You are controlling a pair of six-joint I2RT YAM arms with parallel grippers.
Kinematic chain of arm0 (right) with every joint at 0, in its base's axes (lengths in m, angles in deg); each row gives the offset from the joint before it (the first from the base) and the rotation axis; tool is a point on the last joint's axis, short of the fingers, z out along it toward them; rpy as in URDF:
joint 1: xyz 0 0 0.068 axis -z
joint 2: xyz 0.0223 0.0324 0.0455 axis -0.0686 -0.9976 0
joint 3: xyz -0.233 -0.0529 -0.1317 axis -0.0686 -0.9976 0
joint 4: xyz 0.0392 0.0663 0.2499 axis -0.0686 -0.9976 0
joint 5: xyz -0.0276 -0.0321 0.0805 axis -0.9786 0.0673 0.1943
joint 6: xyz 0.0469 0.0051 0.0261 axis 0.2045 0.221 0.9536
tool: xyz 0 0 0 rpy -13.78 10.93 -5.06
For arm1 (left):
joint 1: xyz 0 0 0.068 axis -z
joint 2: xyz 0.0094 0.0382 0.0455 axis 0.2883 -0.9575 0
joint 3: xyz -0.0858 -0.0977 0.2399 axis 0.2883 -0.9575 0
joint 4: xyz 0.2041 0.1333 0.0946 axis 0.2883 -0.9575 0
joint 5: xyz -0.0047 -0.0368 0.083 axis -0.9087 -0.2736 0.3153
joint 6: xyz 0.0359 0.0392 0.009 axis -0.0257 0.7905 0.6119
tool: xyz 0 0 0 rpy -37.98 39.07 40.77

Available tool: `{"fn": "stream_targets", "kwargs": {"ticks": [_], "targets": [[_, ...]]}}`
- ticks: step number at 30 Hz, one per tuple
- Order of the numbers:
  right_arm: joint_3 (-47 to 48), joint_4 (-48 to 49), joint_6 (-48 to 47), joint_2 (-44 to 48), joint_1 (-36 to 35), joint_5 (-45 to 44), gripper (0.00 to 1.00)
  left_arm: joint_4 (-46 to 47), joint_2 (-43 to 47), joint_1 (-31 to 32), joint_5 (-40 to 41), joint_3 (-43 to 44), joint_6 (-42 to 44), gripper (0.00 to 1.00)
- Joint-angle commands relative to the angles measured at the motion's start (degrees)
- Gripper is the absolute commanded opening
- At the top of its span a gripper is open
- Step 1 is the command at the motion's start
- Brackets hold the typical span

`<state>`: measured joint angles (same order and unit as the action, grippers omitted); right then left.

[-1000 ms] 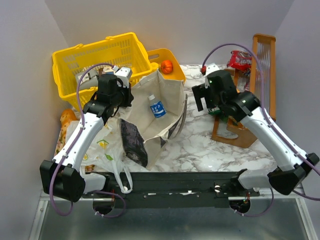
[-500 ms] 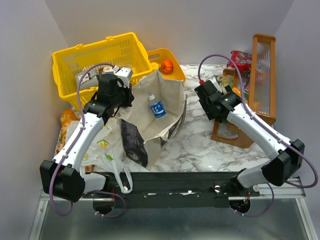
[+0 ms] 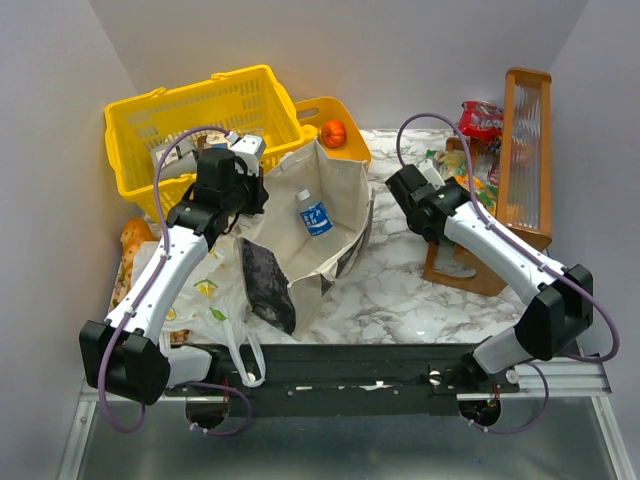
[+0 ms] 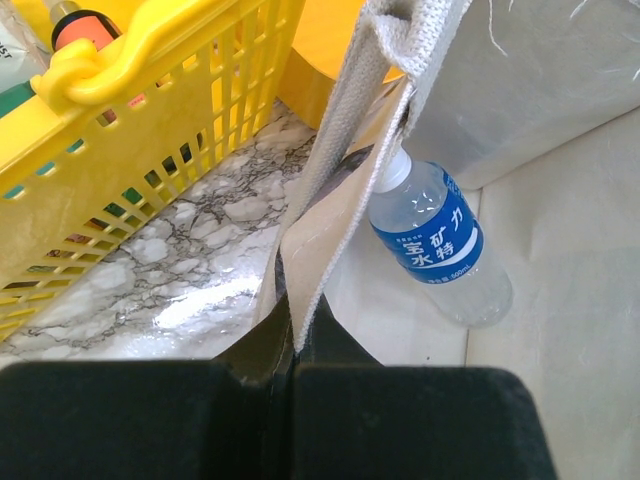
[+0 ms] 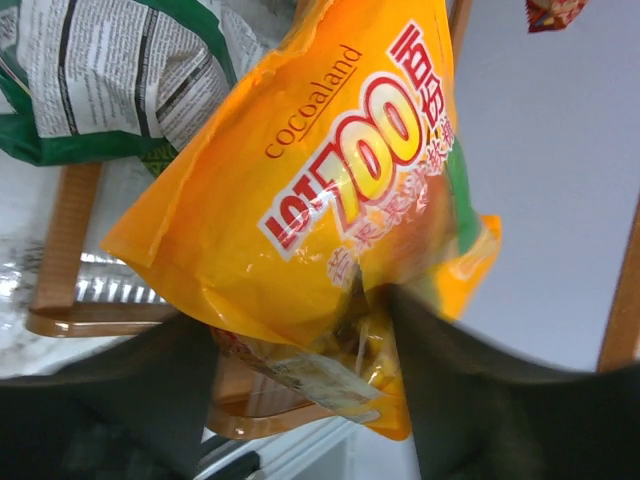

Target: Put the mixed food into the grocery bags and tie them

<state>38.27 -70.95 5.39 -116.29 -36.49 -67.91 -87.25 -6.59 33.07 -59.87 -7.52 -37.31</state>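
The beige canvas tote [image 3: 335,190] stands open mid-table with a clear water bottle [image 3: 314,217] lying inside it. My left gripper [image 4: 290,345] is shut on the tote's rim and holds it up, with the bottle [image 4: 435,240] just below. An orange snack packet [image 5: 320,170] on the wooden rack lies between the fingers of my right gripper [image 5: 300,320]. The right finger touches the packet and the left finger stands apart from it. A green packet [image 5: 110,80] lies beside it and a red one [image 3: 478,118] sits higher up. An orange [image 3: 333,132] pumpkin rests in the small yellow basket.
A large yellow basket [image 3: 190,115] with cartons stands at the back left. The thin white plastic bag [image 3: 215,300] lies near the left arm's base, a bread loaf [image 3: 130,245] beside it. The wooden rack [image 3: 525,150] stands at the right wall.
My right arm has swung its gripper toward the rack, and its jaws have narrowed around the orange packet. The left arm has held still on the tote rim.
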Motion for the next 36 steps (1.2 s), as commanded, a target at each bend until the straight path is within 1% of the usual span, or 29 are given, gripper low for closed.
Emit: {"fn": "stream_targets", "kwargs": {"ticks": [1, 2, 3, 5, 15, 18, 19, 21, 27, 31, 32, 34, 35, 36], "targets": [[0.54, 2.32, -1.86, 0.50, 0.30, -0.85, 0.51, -1.32, 0.97, 0.82, -0.35, -0.50, 0.41, 0.00], [1.07, 2.85, -2.84, 1.11, 0.30, -0.94, 0.36, -1.32, 0.88, 0.82, -0.26, -0.41, 0.41, 0.00], [1.69, 3.29, -3.63, 1.29, 0.30, -0.59, 0.30, -1.41, 0.97, 0.82, -0.26, -0.41, 0.41, 0.00], [4.31, 4.52, -6.44, 2.34, 0.21, 1.17, 0.22, -1.41, 1.06, 1.00, -0.26, -0.50, 0.41, 0.00], [13.90, 5.14, -9.35, 3.40, 0.21, 4.24, 0.06, -1.68, 0.27, 1.61, -0.52, -0.32, 0.41, 0.00], [15.92, 4.96, -8.91, 4.27, -0.05, 8.46, 0.02, -1.50, 0.27, 1.88, -0.61, -0.41, 0.50, 0.00], [17.23, 5.40, -8.82, 5.23, -0.05, 10.90, 0.01, -1.59, 0.27, 1.96, -0.44, -0.41, 0.41, 0.00], [18.21, 6.10, -9.00, 6.56, -0.40, 13.03, 0.01, -1.67, 0.36, 2.05, -0.35, -0.41, 0.50, 0.00], [19.18, 14.27, -11.98, 13.67, -1.02, 21.64, 0.01, -1.68, 0.18, 2.40, -0.17, -0.41, 0.58, 0.00], [18.66, 21.90, -12.78, 18.33, -1.54, 31.56, 0.01, -1.76, -0.08, 2.58, -0.09, -0.41, 0.67, 0.00], [18.22, 23.49, -12.60, 19.12, -1.81, 36.19, 0.01, -1.76, -0.17, 2.67, -0.09, -0.32, 0.58, 0.00], [16.90, 27.35, -12.43, 20.80, -2.07, 41.31, 0.01, -1.76, -0.17, 2.76, -0.17, -0.41, 0.76, 0.00], [16.90, 28.33, -12.08, 21.15, -2.25, 46.12, 0.01, -1.50, -0.17, 2.76, -0.17, -0.50, 0.76, 0.00], [16.90, 29.30, -11.99, 21.33, -3.12, 48.35, 0.01, -1.59, -0.17, 2.84, 0.00, -0.50, 0.67, 0.00]]}}
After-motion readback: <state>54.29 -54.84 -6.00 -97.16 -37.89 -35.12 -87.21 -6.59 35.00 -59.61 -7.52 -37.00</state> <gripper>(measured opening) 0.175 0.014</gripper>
